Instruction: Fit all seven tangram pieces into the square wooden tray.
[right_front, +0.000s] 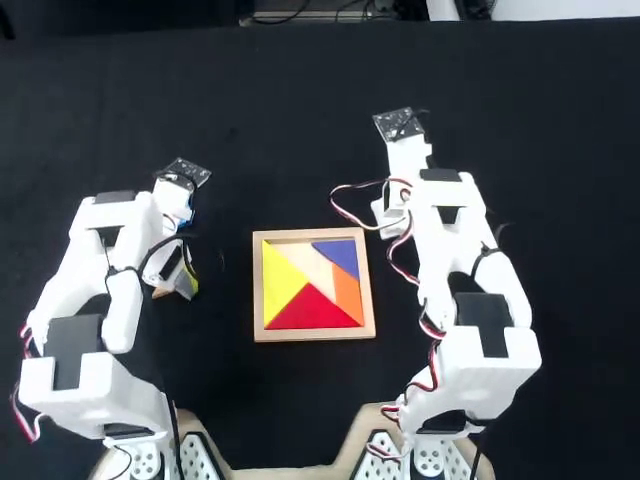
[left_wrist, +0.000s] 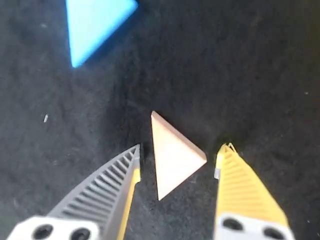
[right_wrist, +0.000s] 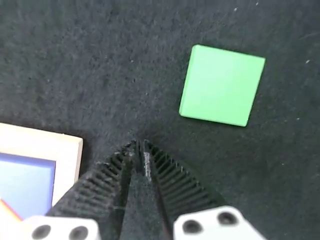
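Square wooden tray, flat, holding yellow triangle, red triangle, blue piece and orange piece, all seated flush. Outside the tray, lying flat: pale wooden triangle, light-blue triangle near it, green square near a tray corner.

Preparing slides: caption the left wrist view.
Left gripper, jaws open, flanks a pale wooden triangle on the black cloth; a light-blue triangular piece lies apart beyond it.

Black tbl cloth — dark cables along far edge, pale strip beside
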